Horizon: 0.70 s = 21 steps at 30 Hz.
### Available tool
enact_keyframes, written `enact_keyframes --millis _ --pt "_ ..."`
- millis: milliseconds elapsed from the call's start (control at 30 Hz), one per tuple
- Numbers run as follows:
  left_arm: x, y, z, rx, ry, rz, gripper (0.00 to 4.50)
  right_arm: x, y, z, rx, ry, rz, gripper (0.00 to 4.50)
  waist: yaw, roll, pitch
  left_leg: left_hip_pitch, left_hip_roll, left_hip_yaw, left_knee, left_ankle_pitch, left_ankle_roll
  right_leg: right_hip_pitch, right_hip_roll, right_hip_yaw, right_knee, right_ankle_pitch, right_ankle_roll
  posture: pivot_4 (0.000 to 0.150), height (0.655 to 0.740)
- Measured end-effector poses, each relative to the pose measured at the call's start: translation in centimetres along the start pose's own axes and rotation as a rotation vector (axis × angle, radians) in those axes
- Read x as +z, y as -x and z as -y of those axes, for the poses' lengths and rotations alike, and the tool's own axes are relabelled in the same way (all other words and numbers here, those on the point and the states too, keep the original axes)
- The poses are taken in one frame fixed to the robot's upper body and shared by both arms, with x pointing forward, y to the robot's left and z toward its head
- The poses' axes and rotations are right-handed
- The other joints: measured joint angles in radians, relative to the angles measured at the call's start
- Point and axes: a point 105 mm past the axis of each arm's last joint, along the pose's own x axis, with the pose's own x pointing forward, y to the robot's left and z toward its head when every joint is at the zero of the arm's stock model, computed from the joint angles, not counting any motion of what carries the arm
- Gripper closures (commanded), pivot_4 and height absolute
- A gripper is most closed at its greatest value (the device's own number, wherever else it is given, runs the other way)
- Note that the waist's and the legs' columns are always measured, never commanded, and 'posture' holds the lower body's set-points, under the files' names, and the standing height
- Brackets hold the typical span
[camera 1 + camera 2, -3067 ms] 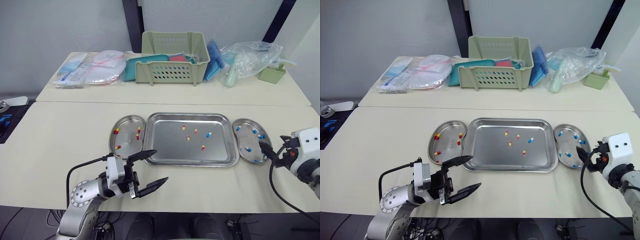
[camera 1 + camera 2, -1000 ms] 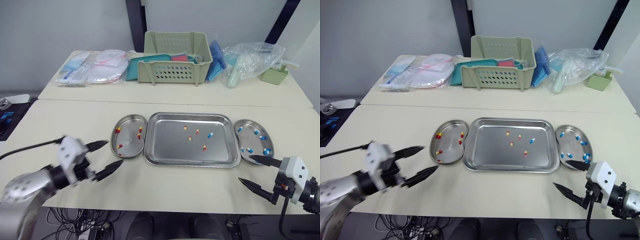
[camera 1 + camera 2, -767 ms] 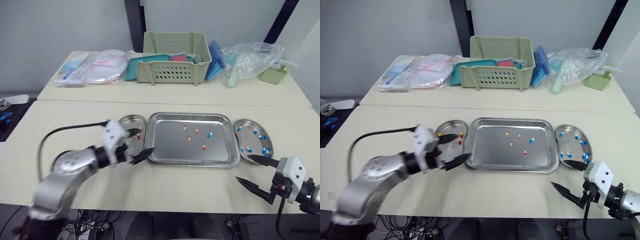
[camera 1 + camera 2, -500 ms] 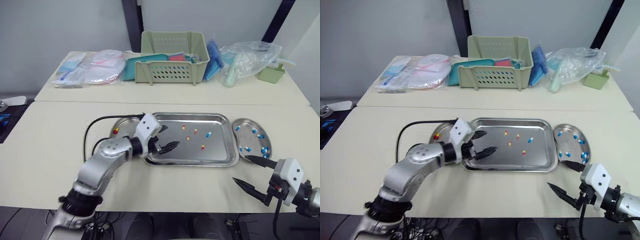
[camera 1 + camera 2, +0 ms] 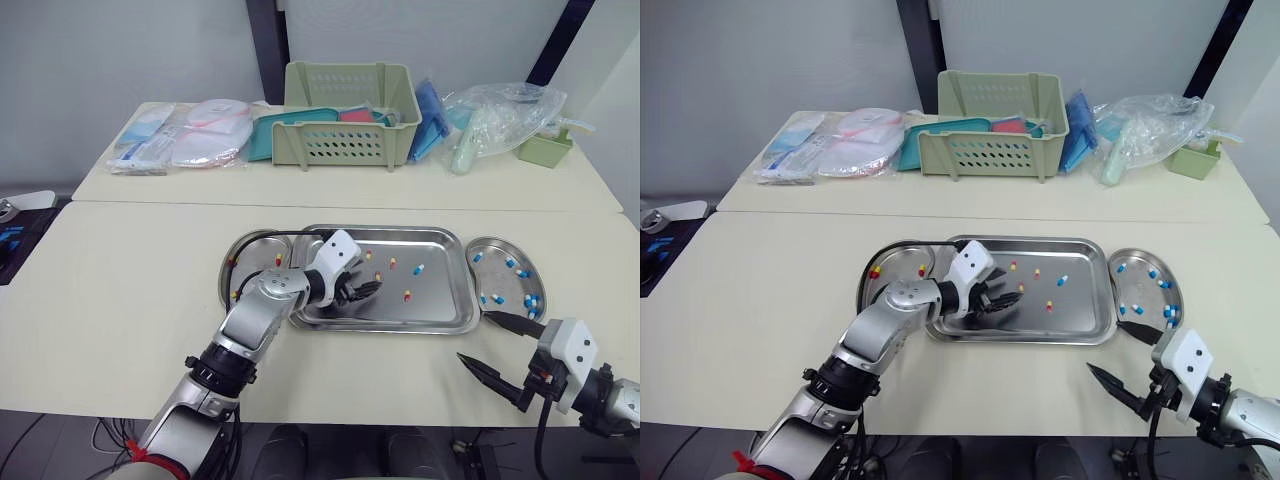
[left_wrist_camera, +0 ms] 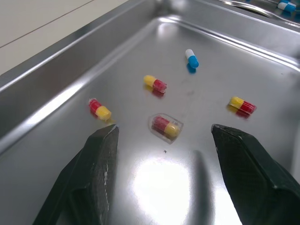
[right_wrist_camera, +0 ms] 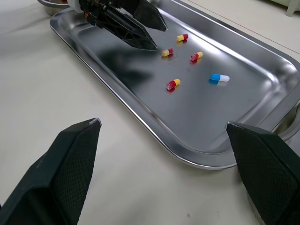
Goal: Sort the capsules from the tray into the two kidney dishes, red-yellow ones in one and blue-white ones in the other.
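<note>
The left gripper [image 6: 165, 133] hovers low over the tray [image 5: 432, 302] with its two fingers spread wide and nothing held; between their tips lies a red-yellow capsule [image 6: 165, 126] on the steel floor, apart from both fingers. Three more red-yellow capsules lie near it, one off to one side [image 6: 100, 109], one just past it [image 6: 155, 83] and one on the other side [image 6: 242, 105], with a single blue-white capsule [image 6: 191, 58] farther off. The step in hand looks like the pick of that framed capsule. Next, I judge, the fingers need to drop until they flank it and then close gently, since a small smooth capsule on polished metal can skid or pop out. It would then go to the left kidney dish [image 5: 250, 246], touching the tray's left end, where red-yellow ones already lie. The right kidney dish [image 5: 498, 279] at the other end holds blue-white ones. The right gripper [image 5: 475, 337] hangs wide open and empty over the table [image 5: 120, 300] by the tray's front right corner.
</note>
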Motion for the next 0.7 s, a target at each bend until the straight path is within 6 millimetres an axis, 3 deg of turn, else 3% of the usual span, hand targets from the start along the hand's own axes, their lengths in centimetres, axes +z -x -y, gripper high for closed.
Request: enact_keyframes --millis 600,700 --pt "-0.1 -2.9 0.5 -0.093 -0.077 -0.018 1.28 -0.4 0.3 -0.4 -0.024 -0.016 -0.017 0.0 0.0 0.0 0.0 0.0 0.0 0.0 0.0 0.0 0.0 0.0 0.0 0.0 0.0 0.0 0.0 0.15 0.74" --pt "-0.1 -3.0 0.4 -0.105 -0.091 -0.027 2.26 -0.3 0.3 -0.5 -0.024 -0.014 -0.016 0.0 0.0 0.0 0.0 0.0 0.0 0.0 0.0 0.0 0.0 0.0 0.0 0.0 0.0 0.0 0.0 0.15 0.74"
